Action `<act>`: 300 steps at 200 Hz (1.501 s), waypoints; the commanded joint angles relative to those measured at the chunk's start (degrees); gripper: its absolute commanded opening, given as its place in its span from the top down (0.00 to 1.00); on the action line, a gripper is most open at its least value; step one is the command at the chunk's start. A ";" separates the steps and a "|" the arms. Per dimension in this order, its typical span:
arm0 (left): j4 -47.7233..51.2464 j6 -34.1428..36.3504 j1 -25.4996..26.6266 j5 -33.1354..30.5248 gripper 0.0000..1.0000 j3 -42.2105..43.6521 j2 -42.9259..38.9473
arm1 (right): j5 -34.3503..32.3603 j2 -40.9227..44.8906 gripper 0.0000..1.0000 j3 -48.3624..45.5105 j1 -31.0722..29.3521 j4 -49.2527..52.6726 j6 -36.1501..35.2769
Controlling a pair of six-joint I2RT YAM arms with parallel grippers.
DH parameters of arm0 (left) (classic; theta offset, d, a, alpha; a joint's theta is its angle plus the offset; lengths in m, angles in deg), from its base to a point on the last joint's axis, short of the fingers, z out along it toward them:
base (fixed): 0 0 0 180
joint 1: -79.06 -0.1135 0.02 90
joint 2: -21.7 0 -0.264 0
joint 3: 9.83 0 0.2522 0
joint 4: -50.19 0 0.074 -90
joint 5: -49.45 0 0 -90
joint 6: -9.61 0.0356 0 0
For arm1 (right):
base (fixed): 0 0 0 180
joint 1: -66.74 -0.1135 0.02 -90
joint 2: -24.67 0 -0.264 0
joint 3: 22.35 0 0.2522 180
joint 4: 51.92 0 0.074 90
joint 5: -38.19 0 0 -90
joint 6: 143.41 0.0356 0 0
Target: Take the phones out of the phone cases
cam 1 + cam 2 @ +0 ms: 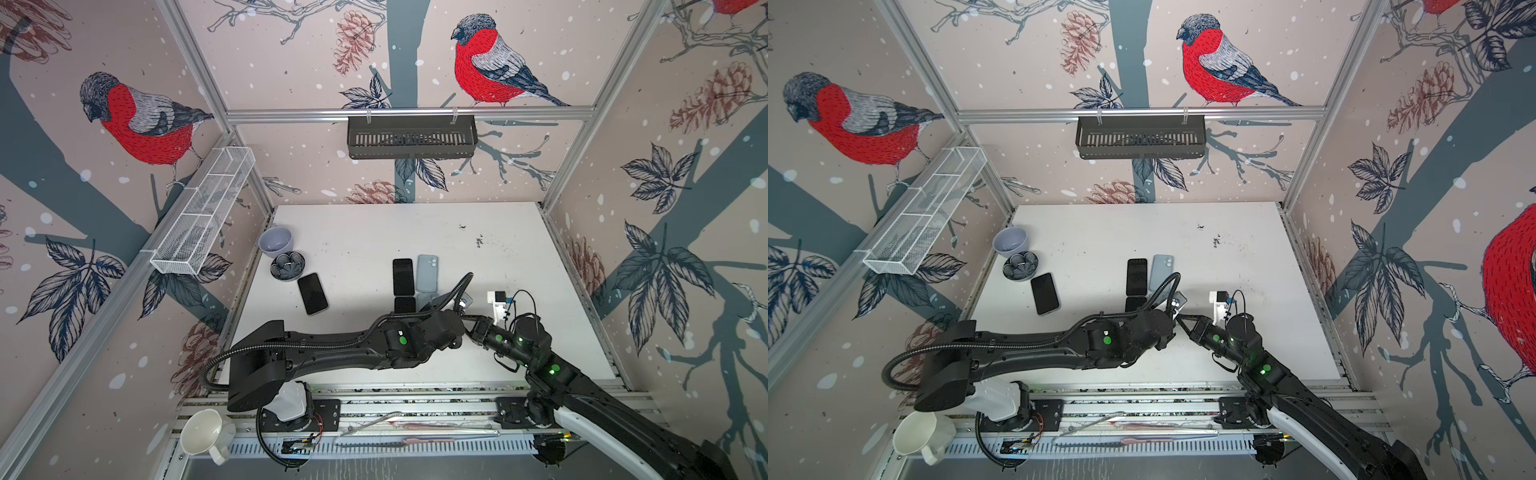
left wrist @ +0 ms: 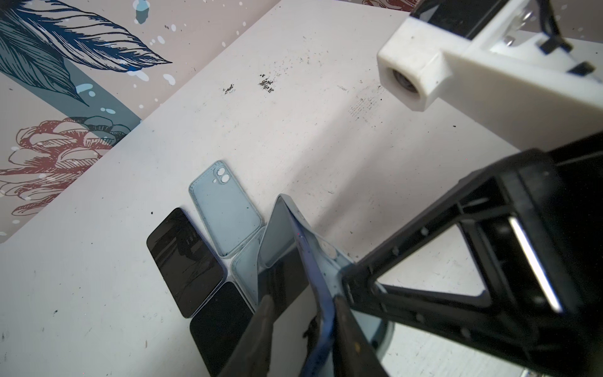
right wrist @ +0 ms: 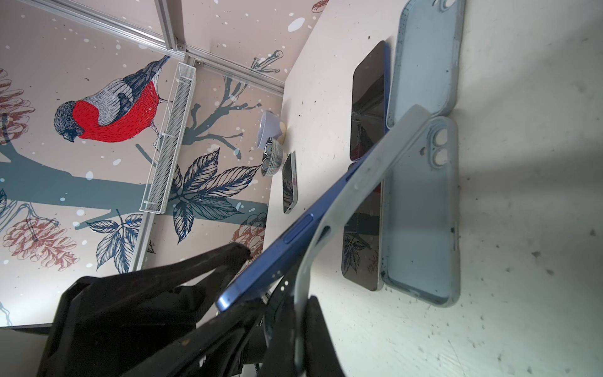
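The phone (image 3: 277, 248), blue-edged, hangs above the middle of the counter (image 1: 374, 232) between the two arms, partly out of its case (image 3: 375, 163). In the right wrist view its near corner stands clear of the pale case wall with an open wedge between them, while its far end still sits inside the case. The right end effector (image 3: 293, 326) is clamped on the freed wall of the case. The left end effector (image 2: 306, 326) has a finger on each side of the phone's near end; we cannot tell whether they pinch it yet. We judge the task roughly half done. The peel is started, and what is left is to draw the far end out and part the two.

Beneath them lie two empty cases (image 3: 421, 212) (image 3: 427, 58) and two bare phones (image 1: 403, 276) (image 1: 405, 304), screens up and close together. A third phone (image 1: 312, 293) lies apart to the left, near two bowls (image 1: 275, 240) (image 1: 287, 266).

The counter is white and scuffed, with dark specks (image 1: 478, 241) toward the back. The walls carry bird-and-pinecone paper. A wire basket (image 1: 203, 212) hangs on the left wall and a dark basket (image 1: 411, 137) on the back rail. A mug (image 1: 203, 430) sits by the front rail.
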 commanded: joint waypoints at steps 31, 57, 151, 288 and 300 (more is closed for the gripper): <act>1.23 0.31 0.01 1.28 0.92 -0.76 -0.16 | 0.27 0.51 1.00 0.30 -0.04 -4.24 -0.09; 0.86 0.40 0.02 2.24 0.94 -0.13 -0.99 | 0.06 0.61 1.00 0.18 0.03 -4.02 -0.09; -3.10 2.64 0.55 2.15 1.00 1.92 -7.35 | -1.78 1.55 1.00 -0.02 0.03 0.11 -1.21; -10.32 18.41 11.23 -24.76 1.00 3.82 -6.83 | -16.39 5.30 1.00 9.11 8.47 31.16 -15.25; -11.19 18.71 11.51 -24.96 1.00 2.97 -4.18 | -17.07 5.35 1.00 10.73 10.69 33.75 -17.01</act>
